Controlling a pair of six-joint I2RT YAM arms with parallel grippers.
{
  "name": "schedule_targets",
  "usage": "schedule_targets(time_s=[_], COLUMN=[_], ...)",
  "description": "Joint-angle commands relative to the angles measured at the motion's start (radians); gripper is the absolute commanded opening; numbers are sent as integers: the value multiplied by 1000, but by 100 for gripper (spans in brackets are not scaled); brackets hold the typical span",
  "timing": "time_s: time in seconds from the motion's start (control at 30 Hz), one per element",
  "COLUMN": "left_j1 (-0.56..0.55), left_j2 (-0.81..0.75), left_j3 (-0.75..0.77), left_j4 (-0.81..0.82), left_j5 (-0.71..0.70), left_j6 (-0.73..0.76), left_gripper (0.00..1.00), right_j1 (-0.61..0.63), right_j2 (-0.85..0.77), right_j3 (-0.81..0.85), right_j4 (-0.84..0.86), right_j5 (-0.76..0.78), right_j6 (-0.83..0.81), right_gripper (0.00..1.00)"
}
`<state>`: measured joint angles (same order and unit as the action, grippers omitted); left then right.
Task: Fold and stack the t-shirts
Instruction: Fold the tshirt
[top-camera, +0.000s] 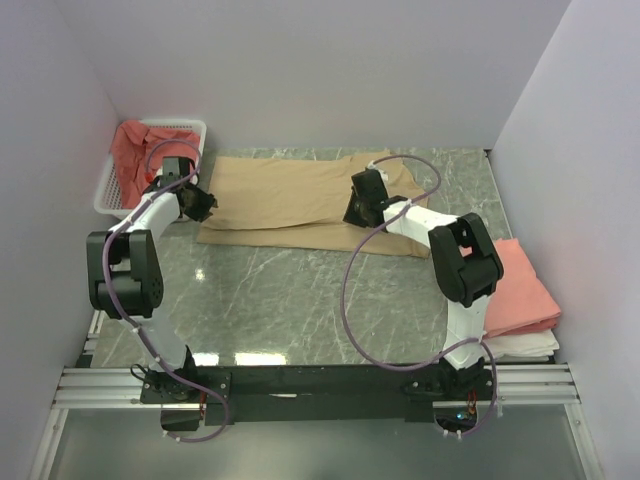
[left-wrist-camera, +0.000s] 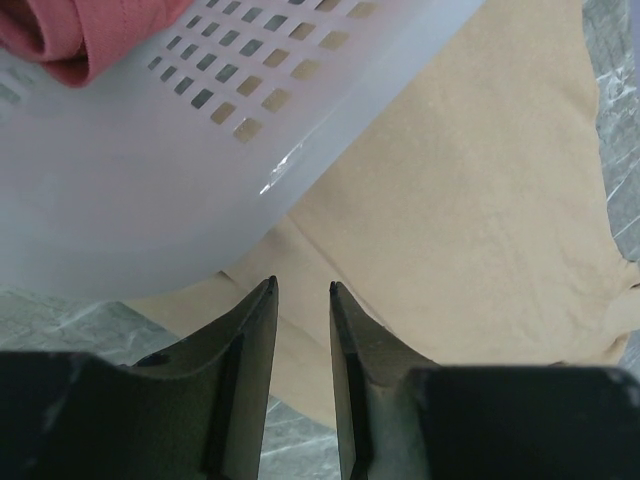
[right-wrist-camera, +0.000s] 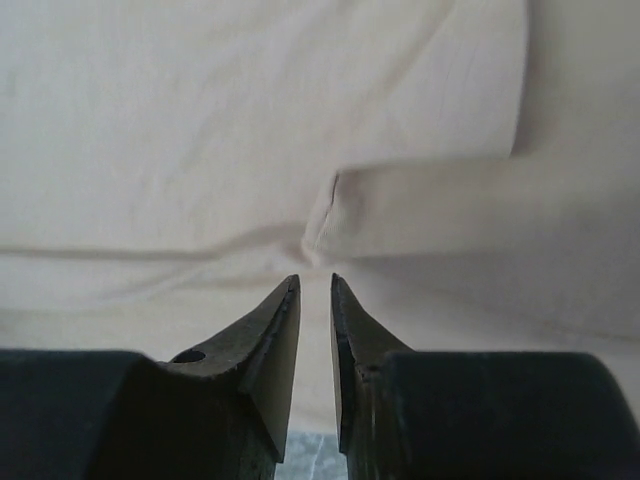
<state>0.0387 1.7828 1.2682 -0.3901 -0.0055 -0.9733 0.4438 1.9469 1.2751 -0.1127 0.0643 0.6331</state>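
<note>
The tan t-shirt (top-camera: 290, 195) lies folded in half lengthwise across the back of the table. My left gripper (top-camera: 203, 207) hovers at its left edge beside the basket. In the left wrist view that gripper (left-wrist-camera: 302, 285) is open, with only cloth (left-wrist-camera: 480, 220) and marble showing through the gap. My right gripper (top-camera: 357, 212) is down on the shirt's right part. In the right wrist view it (right-wrist-camera: 315, 280) has closed to a narrow gap showing tan cloth and a little marble, and a small pucker (right-wrist-camera: 320, 235) sits just ahead of the tips. A coral-red t-shirt (top-camera: 135, 150) is bunched in the basket.
The white mesh basket (top-camera: 108, 190) stands at the back left, its wall (left-wrist-camera: 150, 200) close above the left fingers. A folded salmon stack (top-camera: 520, 285) lies at the right edge on something white (top-camera: 525, 345). Walls close in the left, back and right.
</note>
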Motion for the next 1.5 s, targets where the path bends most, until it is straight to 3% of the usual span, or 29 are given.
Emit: schedule_targets(time_s=[0.0, 0.57, 0.77, 0.9, 1.0, 1.13, 1.47], left_j1=[-7, -7, -10, -11, -11, -13, -11], left_j2=[-62, -75, -86, -100, -103, -100, -89], left_j3=[-6, 30, 23, 14, 11, 14, 37], left_j4=[-3, -6, -6, -1, -1, -1, -4], left_j5=[-21, 2, 22, 22, 25, 25, 30], left_j6=[4, 21, 30, 33, 33, 33, 30], left_gripper=[33, 33, 32, 33, 32, 32, 32], right_j1=[-22, -82, -82, -83, -85, -85, -80], right_j2=[35, 205, 190, 94, 55, 1, 86], right_j3=[104, 337, 340, 253, 179, 49, 102], right_j4=[-80, -53, -7, -10, -35, -1, -10], right_j5=[129, 66, 51, 114, 140, 114, 81], right_j6=[-38, -95, -87, -64, -47, -36, -52], right_gripper=[26, 29, 37, 44, 41, 20, 16])
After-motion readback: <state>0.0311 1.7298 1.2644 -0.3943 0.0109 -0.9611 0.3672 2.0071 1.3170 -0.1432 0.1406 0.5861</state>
